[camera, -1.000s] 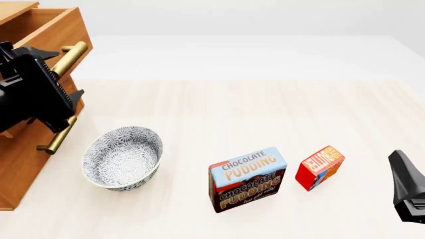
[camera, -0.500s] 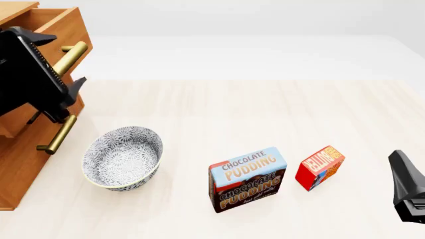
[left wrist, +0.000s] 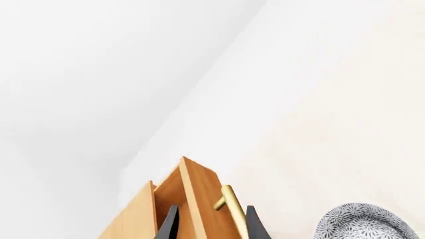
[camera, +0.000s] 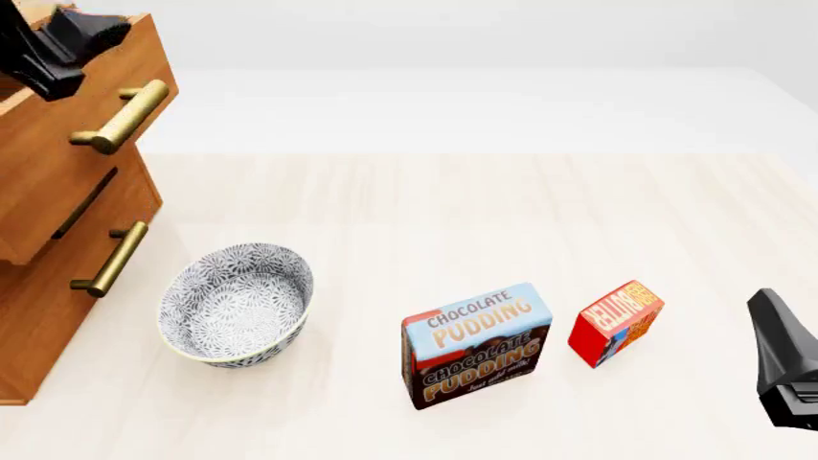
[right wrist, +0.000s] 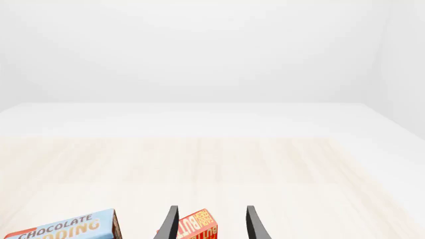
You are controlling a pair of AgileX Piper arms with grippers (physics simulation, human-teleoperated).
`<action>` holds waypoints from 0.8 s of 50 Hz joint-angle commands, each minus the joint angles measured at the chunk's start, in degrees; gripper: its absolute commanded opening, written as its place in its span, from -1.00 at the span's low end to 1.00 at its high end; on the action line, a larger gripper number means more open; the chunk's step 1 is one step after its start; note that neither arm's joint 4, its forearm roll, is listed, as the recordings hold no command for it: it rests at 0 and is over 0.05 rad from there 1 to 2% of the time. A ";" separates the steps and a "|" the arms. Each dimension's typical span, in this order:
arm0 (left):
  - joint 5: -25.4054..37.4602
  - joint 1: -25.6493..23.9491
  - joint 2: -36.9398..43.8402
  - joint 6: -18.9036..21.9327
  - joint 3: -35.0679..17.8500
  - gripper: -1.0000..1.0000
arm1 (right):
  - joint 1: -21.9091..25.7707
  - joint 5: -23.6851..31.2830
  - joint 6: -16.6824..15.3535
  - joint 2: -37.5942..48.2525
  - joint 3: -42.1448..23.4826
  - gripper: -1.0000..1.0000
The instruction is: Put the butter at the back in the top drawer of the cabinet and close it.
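Left gripper [left wrist: 211,226] has lifted off the top drawer [camera: 77,144], fingers spread and empty; butter [camera: 615,321] untouched; right gripper [right wrist: 211,224] open to the right of it.

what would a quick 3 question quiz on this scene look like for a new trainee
1. True or false: the butter is already inside the top drawer.
2. Which thing stands between the bowl and the butter on the table?
A. a mug
B. the pudding box
C. a plate
3. Fill in: in the right wrist view, the butter shows between the tips of the ____ gripper.

Key:
1. False. It stands on the table, near the right gripper.
2. B
3. right
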 commanded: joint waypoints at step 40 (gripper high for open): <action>33.49 6.77 14.63 -35.84 -39.06 1.00 | 0.00 0.00 0.00 0.00 0.00 1.00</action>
